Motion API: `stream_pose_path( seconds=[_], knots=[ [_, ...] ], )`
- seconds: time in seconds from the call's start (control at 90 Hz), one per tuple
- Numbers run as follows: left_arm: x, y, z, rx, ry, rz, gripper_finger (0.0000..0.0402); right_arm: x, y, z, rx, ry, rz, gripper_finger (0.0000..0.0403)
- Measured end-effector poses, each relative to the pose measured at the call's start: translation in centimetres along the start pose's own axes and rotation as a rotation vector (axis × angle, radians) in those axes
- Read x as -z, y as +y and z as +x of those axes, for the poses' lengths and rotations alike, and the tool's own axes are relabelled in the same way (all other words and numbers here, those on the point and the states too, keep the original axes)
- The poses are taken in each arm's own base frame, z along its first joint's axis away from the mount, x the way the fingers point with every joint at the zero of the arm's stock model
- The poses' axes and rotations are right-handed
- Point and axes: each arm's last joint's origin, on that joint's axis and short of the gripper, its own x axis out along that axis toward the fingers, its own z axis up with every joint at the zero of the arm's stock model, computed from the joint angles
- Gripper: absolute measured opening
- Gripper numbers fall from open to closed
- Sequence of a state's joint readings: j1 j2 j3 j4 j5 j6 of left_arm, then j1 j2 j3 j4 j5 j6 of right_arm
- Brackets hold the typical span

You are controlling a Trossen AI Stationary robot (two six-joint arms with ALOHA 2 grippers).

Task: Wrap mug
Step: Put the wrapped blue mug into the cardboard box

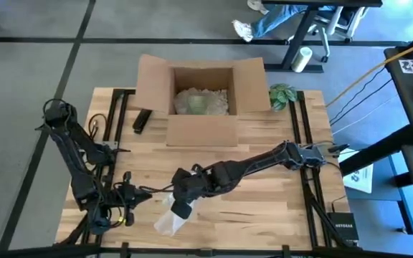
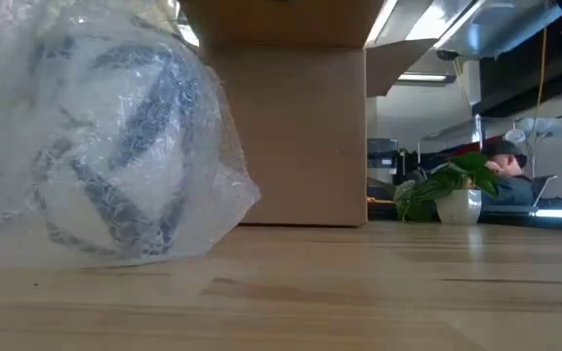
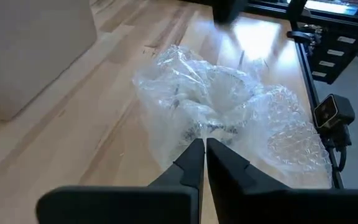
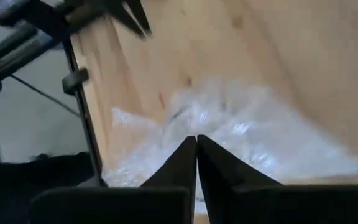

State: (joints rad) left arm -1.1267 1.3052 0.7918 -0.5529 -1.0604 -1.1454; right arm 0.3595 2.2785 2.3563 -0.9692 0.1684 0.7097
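A mug [image 2: 115, 166], white with dark bands, shows through crumpled clear bubble wrap [image 2: 27, 117] and rests on the wooden table near its front edge. In the high view the bundle [image 1: 169, 221] lies between both arms. My left gripper [image 1: 148, 192] stands just left of it, shut on nothing. My right gripper [image 1: 181, 209] hangs over the bundle's far side with its fingers shut and pointing down at the wrap [image 4: 247, 137]. My left gripper [image 3: 204, 144] is short of the bundle's left edge, with nothing between its two fingertips. It comes in low from the table's left. The wrap lies slack on the table. My right gripper [image 4: 196, 139] is shut just above the wrap; I cannot tell whether it touches it.
An open cardboard box [image 1: 153, 89] stands at the far middle with a wrapped bundle [image 1: 201, 102] inside. A dark block [image 1: 142, 120] lies left of it and a small potted plant [image 1: 282, 94] stands to its right. A person [image 2: 505, 161] sits beyond the table.
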Motion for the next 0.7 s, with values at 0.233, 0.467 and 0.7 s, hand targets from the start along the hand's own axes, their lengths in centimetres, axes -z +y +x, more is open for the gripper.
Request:
stream_pose_path(
  seconds=[0.233, 0.467, 0.7],
  knots=[
    [0.2, 0.1, -0.2, 0.005, 0.016, 0.019, 0.0000, -0.9, -1.6, 0.2, -0.040, 0.070, -0.083, 0.0056],
    [0.7, 0.3, -0.9, 0.006, 0.029, 0.024, 0.0000, -2.3, -4.1, 1.3, -0.075, 0.120, -0.071, 0.0154],
    [1.0, 0.7, -1.2, -0.012, 0.041, 0.012, 0.0000, -2.6, -4.6, 1.2, -0.041, 0.097, -0.183, 0.0205]
  ],
)
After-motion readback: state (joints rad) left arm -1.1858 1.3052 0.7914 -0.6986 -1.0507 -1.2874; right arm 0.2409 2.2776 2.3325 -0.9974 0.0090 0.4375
